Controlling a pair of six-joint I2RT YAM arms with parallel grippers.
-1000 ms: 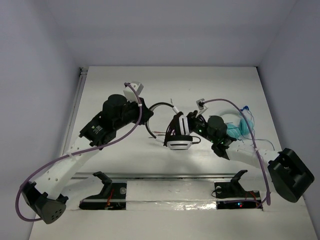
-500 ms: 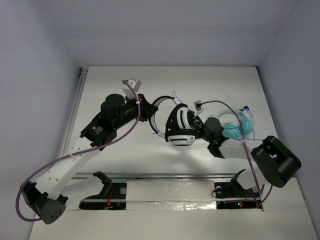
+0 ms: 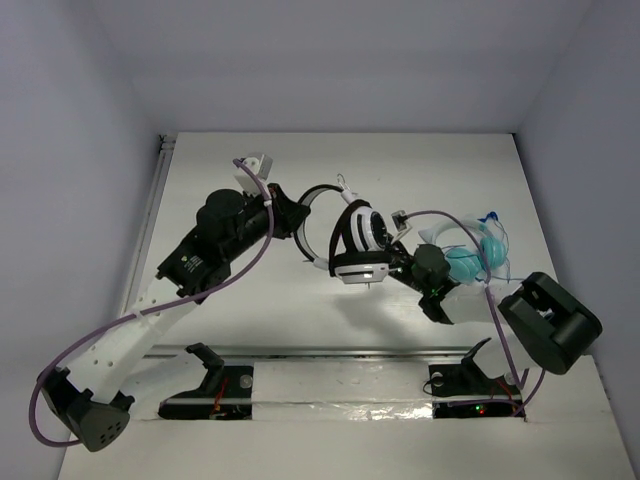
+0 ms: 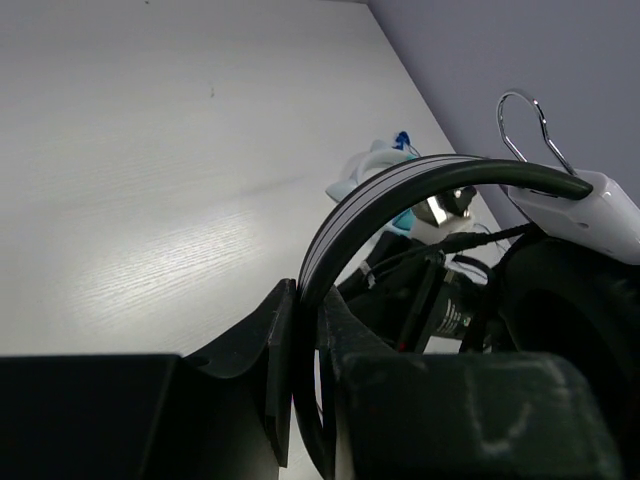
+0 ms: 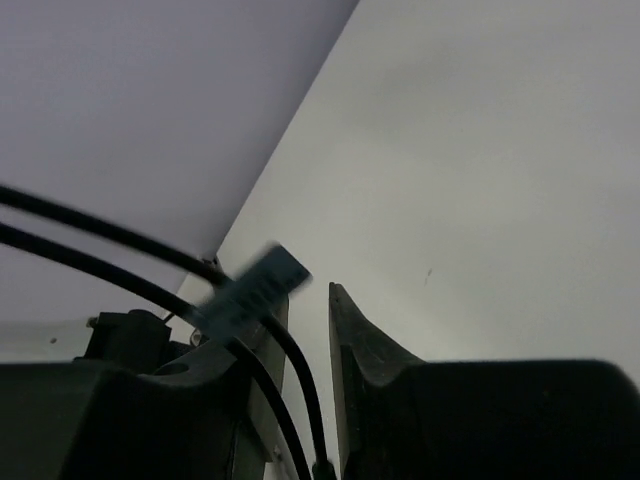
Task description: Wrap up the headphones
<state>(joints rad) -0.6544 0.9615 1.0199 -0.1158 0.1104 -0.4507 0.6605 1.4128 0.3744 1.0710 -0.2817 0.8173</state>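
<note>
The left pincer (image 3: 292,215) is squeezing tight on the thin black band (image 4: 420,180) of the headphones (image 3: 357,245). It is holding them up in the middle of the table (image 3: 250,330). They seem to be hanging in the air, because a shadow is lying under them. One white-rimmed cup is pointing down and the band is curving up toward the left arm.

The right pincer (image 3: 400,258) is sitting just beside that cup, on its right. Its fingers (image 5: 365,350) are standing only a little apart. The black cable (image 5: 150,245) is running down through the small gap between them. I cannot tell if they are pinching the cable or just letting it slide. A small tag (image 5: 258,283) is sitting on the cable, but it is too blurry to read.

Some blue headphones (image 3: 468,262) are lying near the right arm. They are not the ones to wrap.

I think the job is partly done. Black loops seem to be going around the cup in the top view, so some cable is looking wrapped. More cable is hanging loose by the right pincer, so that part is waiting to go around. After that, the end is going to need tucking in.
</note>
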